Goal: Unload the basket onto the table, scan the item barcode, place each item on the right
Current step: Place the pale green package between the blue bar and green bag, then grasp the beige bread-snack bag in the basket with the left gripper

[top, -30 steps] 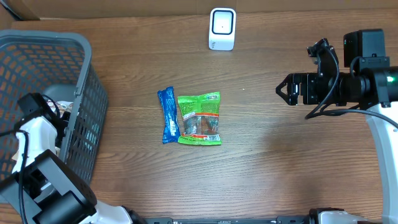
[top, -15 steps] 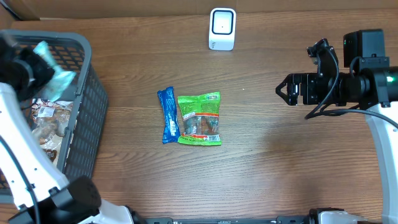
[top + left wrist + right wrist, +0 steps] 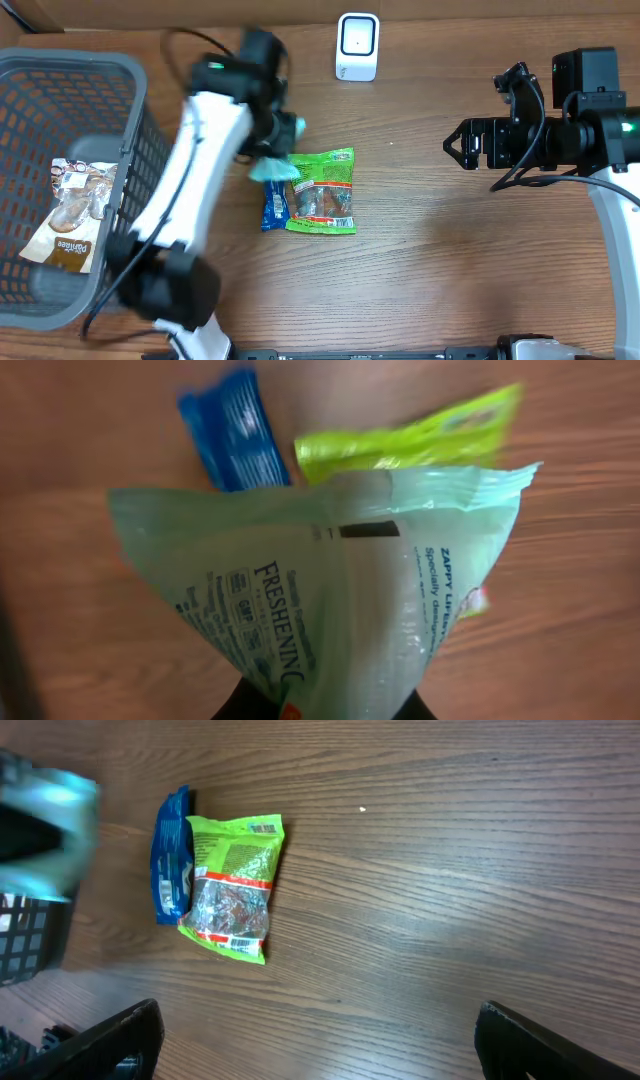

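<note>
Clenched on the narrow end of a pale green packet (image 3: 340, 580) at the left gripper (image 3: 280, 133), with dark fingers (image 3: 238, 710) just showing at the bottom edge of the wrist view. Printed with "FRESHENING" and smaller text, plus a black bar (image 3: 368, 529) near the far seam; cannot tell from here whether a barcode shows. Held up off the table (image 3: 430, 260), over the upper end of a blue packet (image 3: 272, 210) and just beside the top corner of a bright green snack bag (image 3: 322, 190), both lying flat, side by side and touching. Blurred in the overhead view, arm and packet alike. Farther back and to the right, a white scanner (image 3: 357, 45) upright near the table's far edge, apart from the held packet. Spread wide at the right gripper (image 3: 455, 143), grasping nothing, hovering well to the right of the two flat packets. Off to the left, a grey basket (image 3: 70, 62) with a brown snack pouch (image 3: 70, 215) lying inside.
</note>
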Controlling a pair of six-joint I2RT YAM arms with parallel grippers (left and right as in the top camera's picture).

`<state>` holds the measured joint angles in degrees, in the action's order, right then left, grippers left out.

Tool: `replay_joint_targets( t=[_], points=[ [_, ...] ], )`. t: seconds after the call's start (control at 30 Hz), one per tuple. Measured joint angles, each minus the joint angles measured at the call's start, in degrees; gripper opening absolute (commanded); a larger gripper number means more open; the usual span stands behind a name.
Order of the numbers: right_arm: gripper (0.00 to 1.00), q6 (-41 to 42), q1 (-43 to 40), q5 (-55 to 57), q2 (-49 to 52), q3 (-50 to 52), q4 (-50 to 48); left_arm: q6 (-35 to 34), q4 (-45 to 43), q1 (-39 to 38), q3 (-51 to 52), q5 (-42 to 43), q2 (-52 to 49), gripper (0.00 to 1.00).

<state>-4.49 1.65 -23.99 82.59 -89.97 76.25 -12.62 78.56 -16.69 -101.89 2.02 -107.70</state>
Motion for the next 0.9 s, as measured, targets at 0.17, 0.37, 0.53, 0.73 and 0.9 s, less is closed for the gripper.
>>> replay_joint_targets(
  t=[0.17, 0.37, 0.53, 0.73, 0.9],
  points=[
    [1.00, 0.00, 0.00, 0.02, 0.00, 0.00, 0.42, -5.68, -0.90, -2.86, 4.20, -1.53, -9.84, 0.59],
    [1.00, 0.00, 0.00, 0.02, 0.00, 0.00, 0.48, -6.99, 3.41, -3.15, 3.21, -1.73, -12.85, 0.64],
    [1.00, 0.00, -0.02, 0.02, 0.00, 0.00, 0.50, -6.99, 13.75, -2.38, -10.54, -3.50, -12.66, 0.63],
    [1.00, 0.02, 0.00, 0.02, 0.00, 0.00, 0.57, -7.74, 17.46, 4.42, -31.74, -6.80, -3.41, 0.85],
    [1.00, -0.02, 0.00, 0.02, 0.00, 0.00, 0.57, -12.52, 17.77, 21.27, -34.62, -11.47, 9.79, 1.00]
  ],
)
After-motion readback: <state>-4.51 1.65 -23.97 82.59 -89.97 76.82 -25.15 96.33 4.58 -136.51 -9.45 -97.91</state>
